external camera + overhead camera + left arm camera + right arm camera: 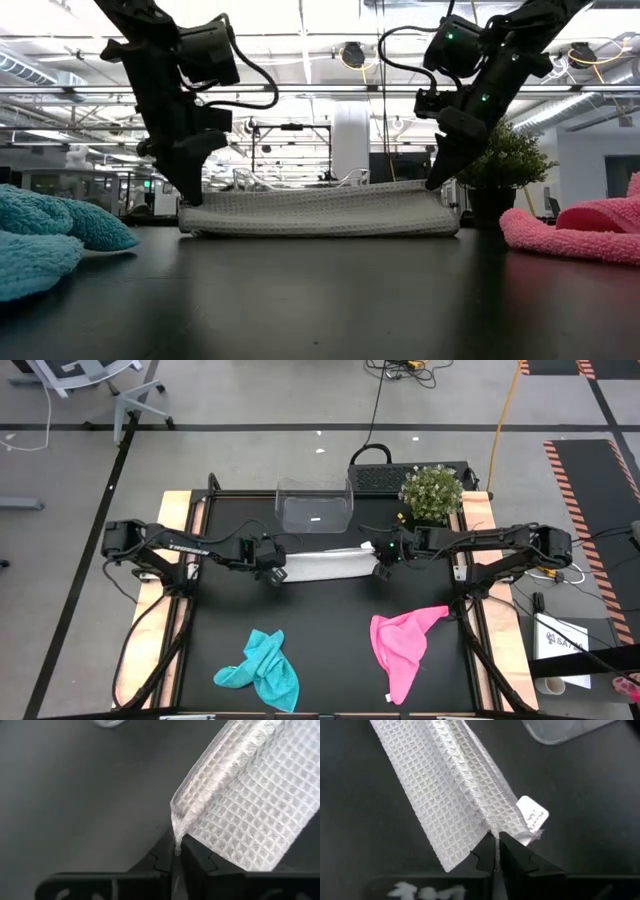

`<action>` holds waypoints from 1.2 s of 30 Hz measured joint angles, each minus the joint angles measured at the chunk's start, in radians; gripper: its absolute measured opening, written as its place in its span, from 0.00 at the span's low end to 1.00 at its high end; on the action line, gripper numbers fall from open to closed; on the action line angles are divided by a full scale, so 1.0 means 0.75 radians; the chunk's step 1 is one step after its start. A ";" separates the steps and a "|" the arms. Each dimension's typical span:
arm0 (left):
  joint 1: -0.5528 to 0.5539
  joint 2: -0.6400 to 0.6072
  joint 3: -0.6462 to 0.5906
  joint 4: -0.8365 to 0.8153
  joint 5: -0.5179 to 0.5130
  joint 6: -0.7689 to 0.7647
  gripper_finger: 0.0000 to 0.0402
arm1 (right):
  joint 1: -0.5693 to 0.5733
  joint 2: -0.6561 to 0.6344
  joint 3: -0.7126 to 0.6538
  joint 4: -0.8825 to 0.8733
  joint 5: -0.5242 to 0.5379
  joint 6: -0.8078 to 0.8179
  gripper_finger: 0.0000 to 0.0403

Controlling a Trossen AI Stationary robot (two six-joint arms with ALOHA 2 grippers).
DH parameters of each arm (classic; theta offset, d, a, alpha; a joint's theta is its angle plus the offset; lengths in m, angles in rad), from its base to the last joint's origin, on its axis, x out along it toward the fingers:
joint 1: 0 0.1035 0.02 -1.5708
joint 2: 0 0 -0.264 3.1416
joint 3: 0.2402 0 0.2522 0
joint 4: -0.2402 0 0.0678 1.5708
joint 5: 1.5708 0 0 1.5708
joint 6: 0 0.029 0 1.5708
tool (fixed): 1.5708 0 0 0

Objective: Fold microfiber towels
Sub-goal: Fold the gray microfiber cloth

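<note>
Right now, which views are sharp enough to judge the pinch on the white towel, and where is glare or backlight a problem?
Both wrist views show the waffle weave of the white towel crisply at the fingertips; in the low view bright ceiling lights turn the left gripper and right gripper into silhouettes; the high view is evenly lit.

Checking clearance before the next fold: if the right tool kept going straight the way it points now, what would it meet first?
The right tool is shut on the grey-white towel edge and points down, so it would likely meet the black tabletop just beneath; the remaining gap is unclear.
</note>
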 joint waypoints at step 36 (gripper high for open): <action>-0.074 0.164 0.054 0.125 0.003 0.130 0.01 | 0.186 0.144 0.001 0.131 -0.027 0.158 0.01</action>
